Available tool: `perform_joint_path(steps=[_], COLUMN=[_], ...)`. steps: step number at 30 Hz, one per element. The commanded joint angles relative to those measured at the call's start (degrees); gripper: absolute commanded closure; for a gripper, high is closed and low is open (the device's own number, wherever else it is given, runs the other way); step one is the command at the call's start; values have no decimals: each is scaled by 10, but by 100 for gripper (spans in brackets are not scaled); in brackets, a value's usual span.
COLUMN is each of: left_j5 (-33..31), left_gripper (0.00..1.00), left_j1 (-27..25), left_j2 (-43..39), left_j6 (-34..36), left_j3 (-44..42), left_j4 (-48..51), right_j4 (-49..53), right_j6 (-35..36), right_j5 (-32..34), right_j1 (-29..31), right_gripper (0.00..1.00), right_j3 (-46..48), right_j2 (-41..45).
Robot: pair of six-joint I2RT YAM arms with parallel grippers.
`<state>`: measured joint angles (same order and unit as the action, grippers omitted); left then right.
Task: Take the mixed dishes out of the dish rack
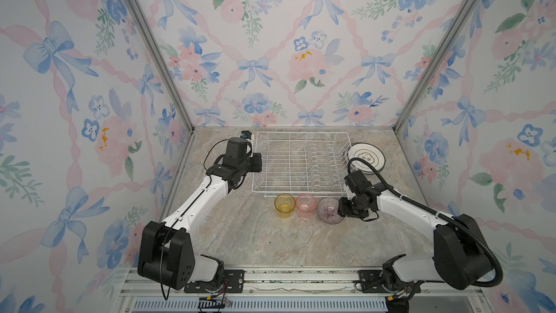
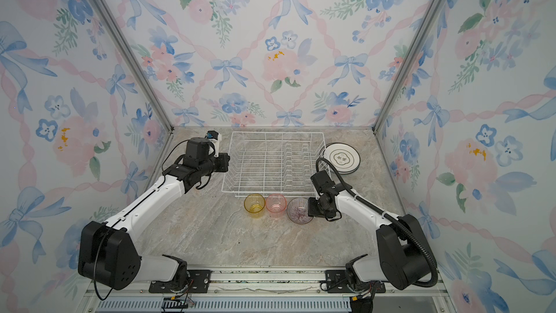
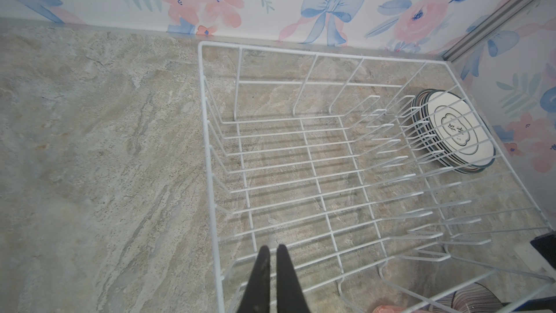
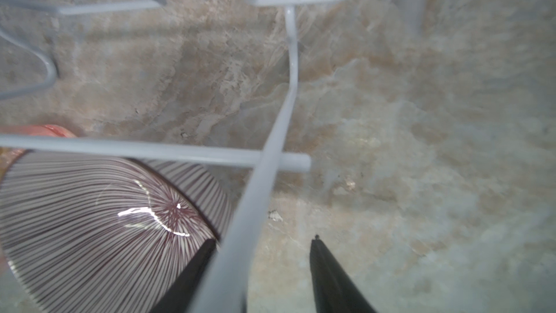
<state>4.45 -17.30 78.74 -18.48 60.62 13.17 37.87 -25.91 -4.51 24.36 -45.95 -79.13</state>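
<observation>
Your left claw point(image 3: 273, 247) sits at the left wall of the dish rack point(image 1: 288, 164), fingers pinched together on nothing. The rack stands at the back of the table point(image 1: 255, 242). Along its front edge, on the table, the yellow tumbler point(image 1: 284, 205), pink tumbler point(image 1: 306, 205) and striped bowl point(image 1: 329, 210) stand upright in a row. Your right claw point(image 4: 264, 239) is just beside the bowl, fingers spread, gripping nothing. The plates point(image 1: 368, 155) lie stacked by the rack's right wall.
</observation>
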Motion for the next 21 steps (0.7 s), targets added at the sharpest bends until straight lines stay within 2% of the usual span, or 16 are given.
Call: perform_joint_path(steps=[1,7,10,14,15,16,17,18,21], left_j5=[-20,-39,-61,-89,-93,-101,-110,-124,-183], left_gripper=[91,91,87,77,68,56,33,3,2], left_j1=[-4,-3,-2,11,17,22,28,33,49], left_j2=[-12,-21,-36,-55,-59,-60,-64,-70,-102], left_j6=[-8,-11,-9,1,8,13,19,29,62], left_j3=[-13,-21,-30,-51,-56,-61,-67,-76,-130], left_j4=[-6,-13,-21,-45,-51,-55,-59,-67,-128], right_j4=[43,144,197,190,170,152,133,112,52], right_j6=[19,35,43,70,81,90,98,105,111], right_j5=[3,19,54,105,109,112,111,105,87], right_j1=[-5,-7,-17,-90,-119,-140,-163,-191,-268], right_gripper=[41,36,34,32,31,29,26,21,3], right_j3=[-26,-78,-122,-177,-187,-192,-195,-197,-190], right_j2=[40,128,199,267,279,284,285,284,272])
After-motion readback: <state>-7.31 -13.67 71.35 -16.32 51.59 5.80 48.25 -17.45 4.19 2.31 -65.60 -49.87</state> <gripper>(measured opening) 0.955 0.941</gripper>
